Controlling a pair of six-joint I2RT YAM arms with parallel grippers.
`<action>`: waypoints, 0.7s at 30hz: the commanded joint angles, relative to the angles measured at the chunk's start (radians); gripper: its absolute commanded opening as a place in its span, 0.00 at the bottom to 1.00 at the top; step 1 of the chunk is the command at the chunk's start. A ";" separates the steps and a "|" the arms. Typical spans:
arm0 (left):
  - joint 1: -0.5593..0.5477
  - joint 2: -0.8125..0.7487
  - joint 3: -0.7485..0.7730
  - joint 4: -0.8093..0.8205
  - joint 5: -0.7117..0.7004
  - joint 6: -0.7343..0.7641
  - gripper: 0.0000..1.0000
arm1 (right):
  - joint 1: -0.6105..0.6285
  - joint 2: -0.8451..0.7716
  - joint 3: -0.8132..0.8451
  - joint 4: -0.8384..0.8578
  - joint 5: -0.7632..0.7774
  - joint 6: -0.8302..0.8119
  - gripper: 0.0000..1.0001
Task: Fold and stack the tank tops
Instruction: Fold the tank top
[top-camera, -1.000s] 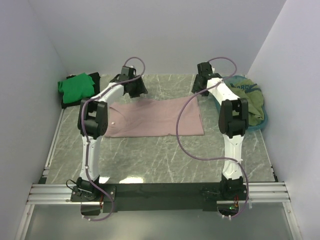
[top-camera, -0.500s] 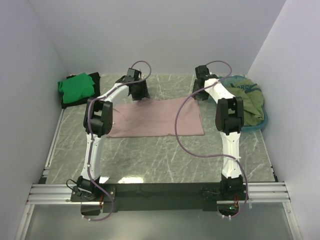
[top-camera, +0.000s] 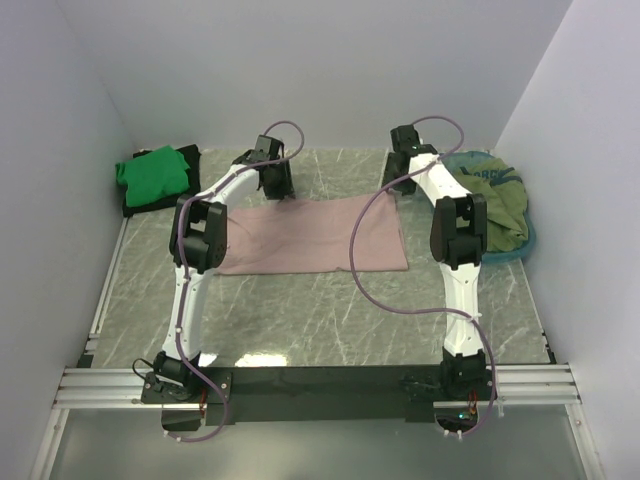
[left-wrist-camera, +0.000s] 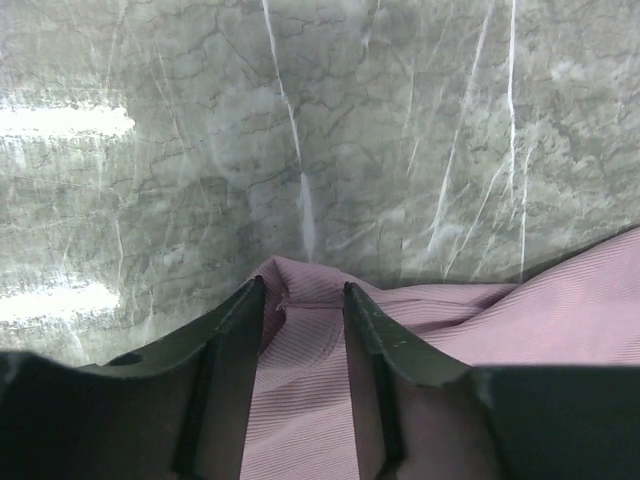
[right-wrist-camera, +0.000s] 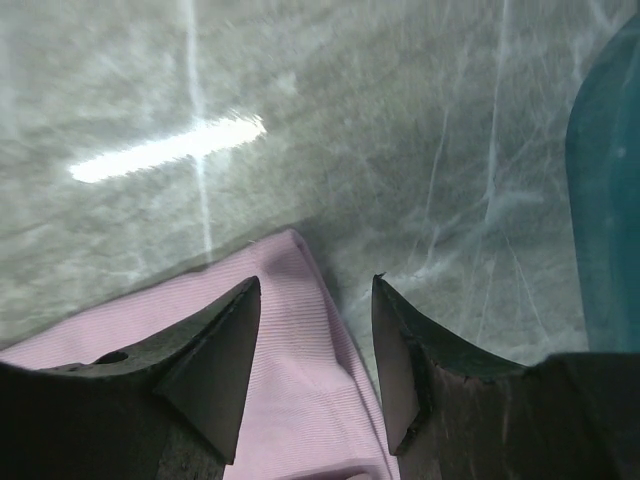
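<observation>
Nearby, olive top in teal basket, green top left; left end effector, right end effector apart astride pink top.

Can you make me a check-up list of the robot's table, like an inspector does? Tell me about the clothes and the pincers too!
Surface: grey marbled table, with bright glare spots.
Job's things: pink tank top lies flat in the middle; green tank top sits folded on the black tank top at far left; olive tank top is heaped at far right.
Clutter: only the teal basket, which holds the olive tank top.
Grippers: left pincer straddles a bunched edge of the pink tank top, grip unclear; right pincer is open over its corner.
Cables: purple cables loop along both arms.
Surroundings: plain white walls; metal rail at the near edge.
</observation>
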 joint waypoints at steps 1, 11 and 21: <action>-0.008 0.018 0.034 -0.012 -0.008 0.024 0.43 | -0.007 0.013 0.080 -0.003 -0.015 0.008 0.55; -0.006 0.027 0.065 0.001 0.014 -0.005 0.20 | -0.007 0.042 0.108 -0.030 -0.034 0.011 0.54; 0.003 0.016 0.042 0.025 -0.021 -0.043 0.01 | -0.004 0.080 0.143 -0.061 -0.052 0.025 0.51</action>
